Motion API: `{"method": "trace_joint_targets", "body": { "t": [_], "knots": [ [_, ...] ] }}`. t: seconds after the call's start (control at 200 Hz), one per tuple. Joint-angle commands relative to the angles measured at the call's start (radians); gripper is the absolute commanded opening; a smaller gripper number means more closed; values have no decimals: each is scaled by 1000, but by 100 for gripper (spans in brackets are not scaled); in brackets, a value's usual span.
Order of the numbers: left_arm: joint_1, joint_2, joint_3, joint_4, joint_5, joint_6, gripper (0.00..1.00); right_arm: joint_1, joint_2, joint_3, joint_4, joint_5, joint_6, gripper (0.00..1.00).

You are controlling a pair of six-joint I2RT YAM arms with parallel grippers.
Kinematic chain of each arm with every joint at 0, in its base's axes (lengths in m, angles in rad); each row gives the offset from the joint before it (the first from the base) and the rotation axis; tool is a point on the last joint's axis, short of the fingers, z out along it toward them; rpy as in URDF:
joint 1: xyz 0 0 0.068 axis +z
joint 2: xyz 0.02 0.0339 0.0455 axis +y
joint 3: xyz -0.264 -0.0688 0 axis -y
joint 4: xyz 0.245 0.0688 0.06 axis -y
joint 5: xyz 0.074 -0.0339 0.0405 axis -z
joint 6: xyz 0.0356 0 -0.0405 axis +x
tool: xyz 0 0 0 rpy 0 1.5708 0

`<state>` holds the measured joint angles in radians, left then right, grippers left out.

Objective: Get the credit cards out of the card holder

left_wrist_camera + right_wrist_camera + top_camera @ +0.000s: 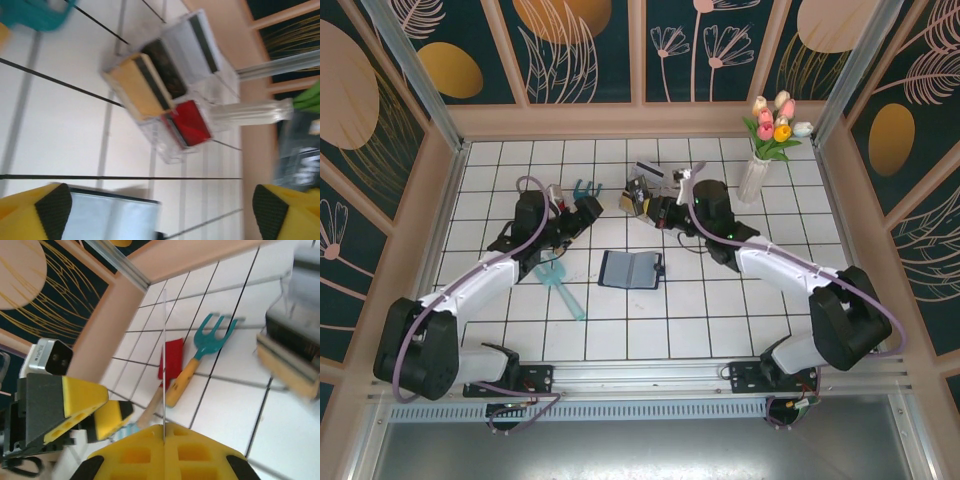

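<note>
Found the card holder (631, 269) lying open, blue-grey inside up, near the middle of the tiled table (720, 320), touched by neither arm. Caught its pale pocket also at 6 o'clock in the left wrist view, low between the yellow fingers (52, 210).

Found the left gripper (588, 208) at 10 o'clock from the holder, hanging over the tiles, apart from the holder, jaws spread wide.

Spotted a clear box (638, 197) at 12 o'clock from the holder. Made out a tan card (137, 85) and a red card (192, 122) standing in separate compartments of it, plus a dark card (162, 67) and a pale card (192, 42) further back.

Found the right gripper (658, 188) at 1 o'clock from the holder, just beside the box. Saw its jaws pressed together on a thin card (164, 365), seen edge-on and standing straight up from the fingertips. Could not tell the colour of that card.

Noted a teal garden fork (210, 340) with a yellow handle at 11 o'clock from the holder and a red-bladed tool (170, 357) just beside it. Noted also a teal hand tool (560, 285) at 9 o'clock and a vase of tulips (752, 180) at 2 o'clock, near the far right corner.
</note>
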<state>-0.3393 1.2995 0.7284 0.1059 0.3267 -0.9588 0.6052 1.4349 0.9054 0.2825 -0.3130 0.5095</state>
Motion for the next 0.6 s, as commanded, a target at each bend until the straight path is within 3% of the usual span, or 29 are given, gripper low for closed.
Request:
{"method": "trace_joint_targets", "body": {
  "t": [0.0,0.245,0.596],
  "knots": [
    [23,-49,38,-165,-111,159,99,-8,44,118,-205,40,-339,0],
    [86,-75,122,-290,-85,279,98,-17,209,362,-423,9,-661,0],
    [111,-32,136,-328,-105,324,99,-25,454,629,-600,156,-971,0]
  ]
}}
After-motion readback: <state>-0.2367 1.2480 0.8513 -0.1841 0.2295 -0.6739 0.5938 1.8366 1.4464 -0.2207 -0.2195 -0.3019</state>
